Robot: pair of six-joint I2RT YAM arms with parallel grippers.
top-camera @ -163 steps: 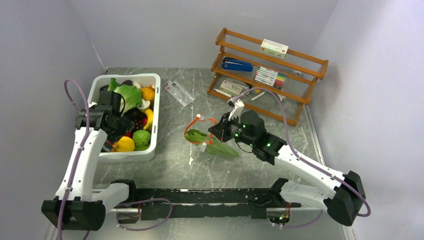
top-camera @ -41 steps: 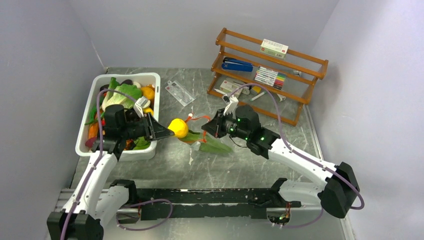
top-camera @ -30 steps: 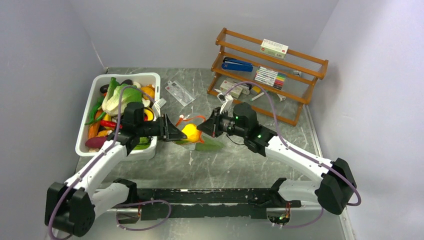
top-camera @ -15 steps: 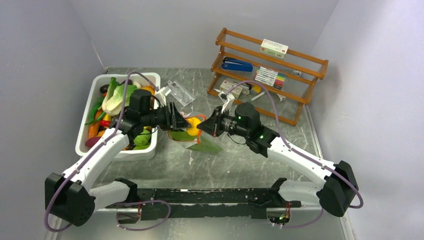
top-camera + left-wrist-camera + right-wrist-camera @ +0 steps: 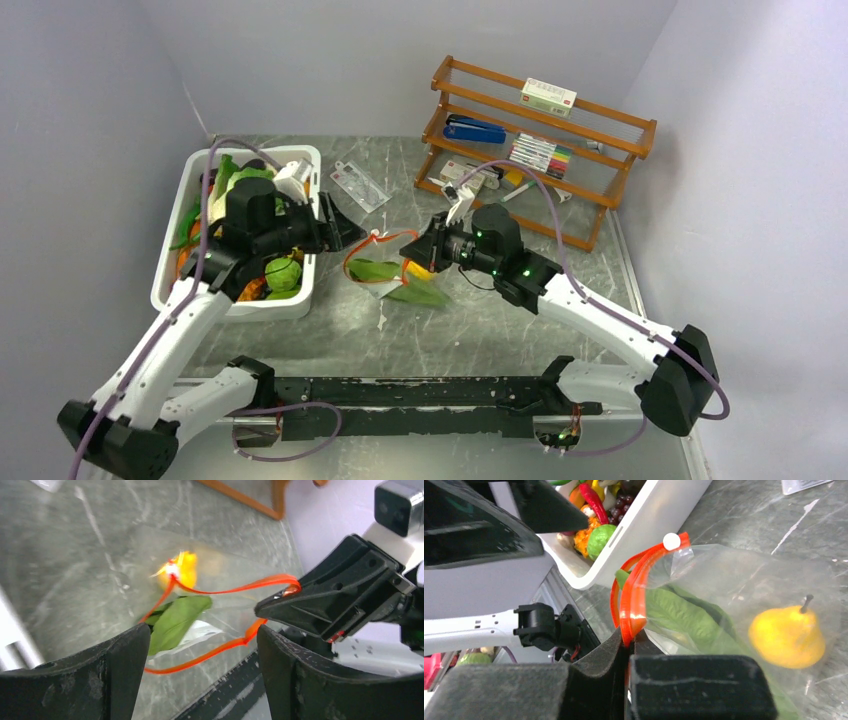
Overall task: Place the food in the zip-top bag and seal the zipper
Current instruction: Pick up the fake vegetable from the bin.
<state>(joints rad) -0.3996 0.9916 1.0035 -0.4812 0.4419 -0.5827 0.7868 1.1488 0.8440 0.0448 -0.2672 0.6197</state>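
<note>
Pear [image 5: 786,635] now lies inside the bag [image 5: 392,282] beside a leaf [image 5: 684,615], no longer held by the left gripper [image 5: 345,222]. That gripper is just outside the bag's mouth, its jaws spread and empty. The right gripper [image 5: 629,642] stays pinched on the zipper [image 5: 630,600], holding the mouth up in an open loop that faces the bin. The bag rests mid-table between the bin and the right arm. Bare table [image 5: 470,340] lies in front of it, and the rack [image 5: 600,195] stands well behind.
</note>
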